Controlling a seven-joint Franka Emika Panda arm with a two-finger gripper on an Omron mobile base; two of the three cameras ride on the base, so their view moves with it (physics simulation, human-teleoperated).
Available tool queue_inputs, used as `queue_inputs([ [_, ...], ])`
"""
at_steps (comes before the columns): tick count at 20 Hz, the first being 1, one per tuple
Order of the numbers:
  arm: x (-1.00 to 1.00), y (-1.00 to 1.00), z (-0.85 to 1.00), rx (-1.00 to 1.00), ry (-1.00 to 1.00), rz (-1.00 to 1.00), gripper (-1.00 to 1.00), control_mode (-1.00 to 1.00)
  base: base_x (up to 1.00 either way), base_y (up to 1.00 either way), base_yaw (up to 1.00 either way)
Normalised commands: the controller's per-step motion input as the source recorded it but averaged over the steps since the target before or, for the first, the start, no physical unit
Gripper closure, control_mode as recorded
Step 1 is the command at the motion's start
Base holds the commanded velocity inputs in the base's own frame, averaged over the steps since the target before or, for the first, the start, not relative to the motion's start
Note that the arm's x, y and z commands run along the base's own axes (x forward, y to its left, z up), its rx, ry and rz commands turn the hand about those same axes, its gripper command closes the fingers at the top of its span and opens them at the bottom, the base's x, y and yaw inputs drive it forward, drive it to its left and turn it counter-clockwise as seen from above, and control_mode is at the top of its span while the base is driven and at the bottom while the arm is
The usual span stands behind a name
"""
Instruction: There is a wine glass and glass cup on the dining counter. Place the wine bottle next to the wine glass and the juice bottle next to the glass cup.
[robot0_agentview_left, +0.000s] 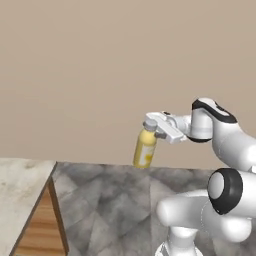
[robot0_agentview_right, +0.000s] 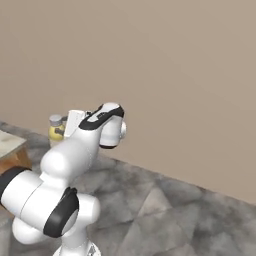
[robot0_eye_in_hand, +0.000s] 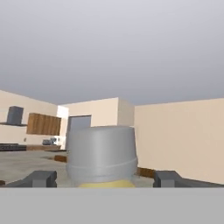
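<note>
Gripping the small yellow-orange juice bottle (robot0_agentview_left: 145, 149) just under its pale cap, my two-finger claw (robot0_agentview_left: 156, 129) has its jaws closed on the neck. I see the bottle hanging clear above the grey marbled floor (robot0_agentview_left: 110, 205), beside the pale stone counter corner (robot0_agentview_left: 20, 185).

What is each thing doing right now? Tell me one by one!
juice bottle: upright, cap on, held up in the air above the floor.
gripper: jaws shut on the juice bottle near its neck.
dining counter: just a bare corner showing, at the left.
</note>
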Motion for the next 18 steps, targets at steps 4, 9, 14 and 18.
queue_inputs([
  [4, 0.0, 0.0, 0.0, 0.0, 0.0, 0.0, 1.0, 1.0, 0.4, -0.1, 0.57],
  [9, 0.0, 0.0, 0.0, 0.0, 0.0, 0.0, 1.0, 1.0, 0.41, -0.1, 0.55],
  [14, 0.0, 0.0, 0.0, 0.0, 0.0, 0.0, 1.0, 1.0, 0.57, -0.14, 0.37],
  [18, 0.0, 0.0, 0.0, 0.0, 0.0, 0.0, 1.0, 1.0, 0.62, -0.33, 0.17],
])
